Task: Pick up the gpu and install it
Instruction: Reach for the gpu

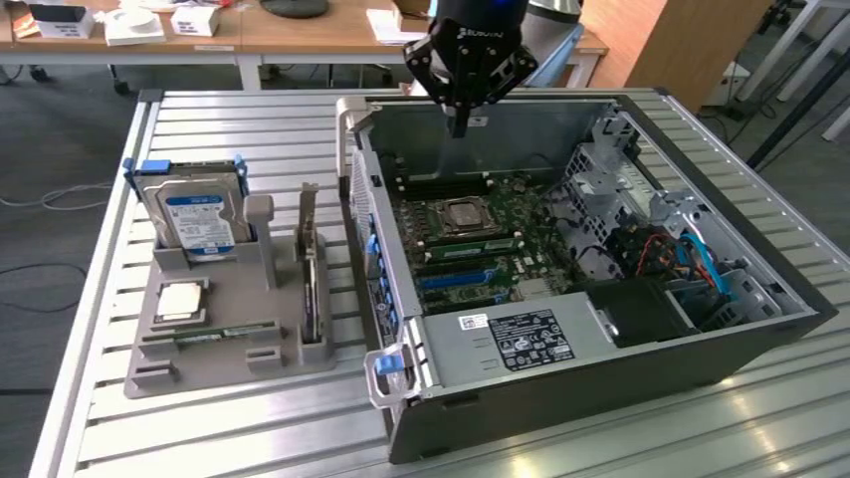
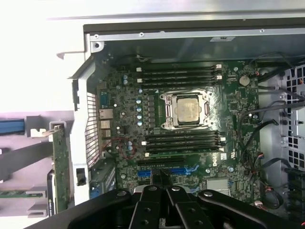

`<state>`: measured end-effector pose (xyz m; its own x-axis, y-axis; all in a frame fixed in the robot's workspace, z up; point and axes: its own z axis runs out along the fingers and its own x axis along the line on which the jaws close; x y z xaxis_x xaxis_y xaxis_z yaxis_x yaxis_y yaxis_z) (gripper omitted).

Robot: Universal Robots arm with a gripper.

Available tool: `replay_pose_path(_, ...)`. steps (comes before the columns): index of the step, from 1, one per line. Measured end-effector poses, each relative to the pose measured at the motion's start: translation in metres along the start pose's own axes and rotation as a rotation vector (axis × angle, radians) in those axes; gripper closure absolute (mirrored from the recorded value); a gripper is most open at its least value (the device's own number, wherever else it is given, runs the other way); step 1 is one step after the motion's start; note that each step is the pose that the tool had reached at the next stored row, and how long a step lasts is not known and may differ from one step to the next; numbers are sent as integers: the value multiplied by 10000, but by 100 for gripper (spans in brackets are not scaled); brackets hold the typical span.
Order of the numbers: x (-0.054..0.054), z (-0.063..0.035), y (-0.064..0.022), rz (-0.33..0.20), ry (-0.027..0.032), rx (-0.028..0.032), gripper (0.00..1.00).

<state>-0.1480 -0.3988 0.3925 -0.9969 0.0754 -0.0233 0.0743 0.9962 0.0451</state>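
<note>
Clenched on nothing, the black end effector point(image 1: 459, 124) hangs over the grey computer case's point(image 1: 743, 329) twelve-o'clock wall in the exterior view. The thin dark gpu card point(image 1: 309, 261) stands on edge in a grey holder point(image 1: 199, 363) at the case's nine o'clock. The wrist view adds the silver processor socket point(image 2: 187, 110); the exterior view, a ribbed metal table point(image 1: 239, 129) and wooden desks point(image 1: 306, 35).
</note>
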Motion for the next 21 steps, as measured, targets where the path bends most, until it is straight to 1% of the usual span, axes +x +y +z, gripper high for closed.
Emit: replay_pose_path(21, 569, -1, -43, -2, -1, 11, 89)
